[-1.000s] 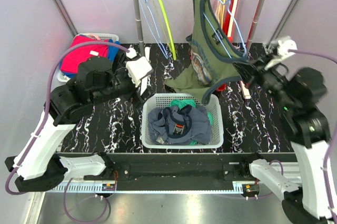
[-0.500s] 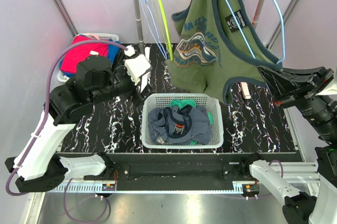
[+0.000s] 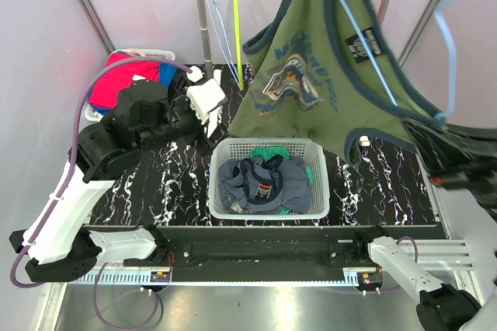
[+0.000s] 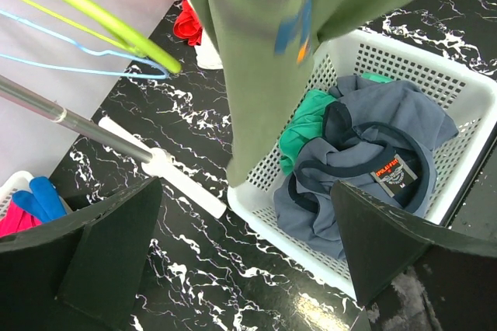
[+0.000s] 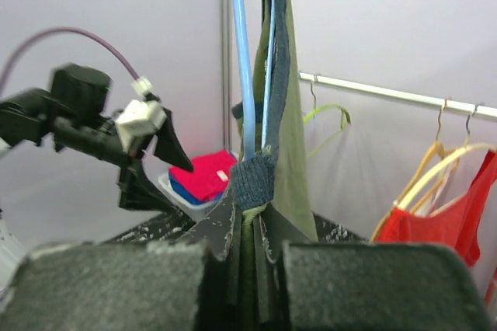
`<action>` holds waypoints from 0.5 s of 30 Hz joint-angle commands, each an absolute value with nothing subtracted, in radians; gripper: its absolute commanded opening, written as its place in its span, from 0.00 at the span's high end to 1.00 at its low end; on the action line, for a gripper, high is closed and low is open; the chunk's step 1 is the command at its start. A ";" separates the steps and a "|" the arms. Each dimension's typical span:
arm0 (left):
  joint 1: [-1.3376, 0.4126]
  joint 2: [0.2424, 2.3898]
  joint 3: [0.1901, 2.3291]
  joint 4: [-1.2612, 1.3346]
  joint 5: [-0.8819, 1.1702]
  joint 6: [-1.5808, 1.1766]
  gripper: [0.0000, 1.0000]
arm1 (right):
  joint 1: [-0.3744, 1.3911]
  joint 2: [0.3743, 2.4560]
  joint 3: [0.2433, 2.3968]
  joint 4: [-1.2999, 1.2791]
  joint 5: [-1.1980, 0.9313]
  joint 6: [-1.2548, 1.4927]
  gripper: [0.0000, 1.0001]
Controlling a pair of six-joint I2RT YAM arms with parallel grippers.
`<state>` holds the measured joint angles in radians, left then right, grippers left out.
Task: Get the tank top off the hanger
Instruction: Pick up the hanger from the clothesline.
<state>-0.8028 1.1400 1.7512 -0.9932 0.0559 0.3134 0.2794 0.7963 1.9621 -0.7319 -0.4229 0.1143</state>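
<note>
The olive-green tank top (image 3: 311, 74) with navy trim hangs high over the table on a light blue hanger (image 3: 365, 43). The hanger's hook shows at the upper right. My right gripper (image 3: 425, 127) is shut on the top's navy-trimmed edge at the right. In the right wrist view the cloth (image 5: 291, 152) and the blue hanger wire (image 5: 237, 36) rise straight up from the closed right gripper (image 5: 252, 191). My left gripper (image 3: 208, 117) stands open left of the top, holding nothing. In the left wrist view the left gripper (image 4: 245, 191) has the top's hem (image 4: 256, 59) hanging ahead of it.
A white basket (image 3: 269, 213) of grey and green clothes stands under the tank top; its rim (image 4: 268, 218) shows in the left wrist view. The rack's top rail carries lime and blue hangers (image 3: 235, 36). A tub of red and blue clothes (image 3: 128, 74) sits far left.
My right gripper has risen and swung right with the tank top and hanger, carrying them up from the rail toward the camera. The left arm has barely moved.
</note>
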 commanded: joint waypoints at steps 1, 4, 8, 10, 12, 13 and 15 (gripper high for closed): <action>-0.789 1.146 1.775 -0.945 0.074 0.296 0.01 | 0.276 0.799 2.094 -0.627 -0.468 0.143 1.00; -0.781 1.143 1.779 -0.945 0.077 0.295 0.01 | 0.284 0.801 2.111 -0.629 -0.460 0.144 1.00; -0.776 1.134 1.773 -0.948 0.080 0.296 0.01 | 0.282 0.795 2.057 -0.644 -0.465 0.147 1.00; -0.775 1.131 1.767 -0.946 0.083 0.299 0.01 | 0.284 0.782 2.022 -0.643 -0.466 0.146 1.00; -0.775 1.127 1.769 -0.946 0.081 0.301 0.01 | 0.284 0.773 1.965 -0.643 -0.465 0.144 1.00; -0.775 1.127 1.772 -0.948 0.083 0.301 0.01 | 0.284 0.772 1.948 -0.644 -0.462 0.144 1.00; -0.775 1.126 1.773 -0.946 0.081 0.302 0.01 | 0.285 0.773 1.908 -0.647 -0.457 0.135 1.00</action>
<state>-0.7792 1.1469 1.7512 -0.9932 0.0593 0.3061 0.2813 0.7605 1.9617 -0.6926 -0.4660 0.1322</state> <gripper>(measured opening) 0.987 0.066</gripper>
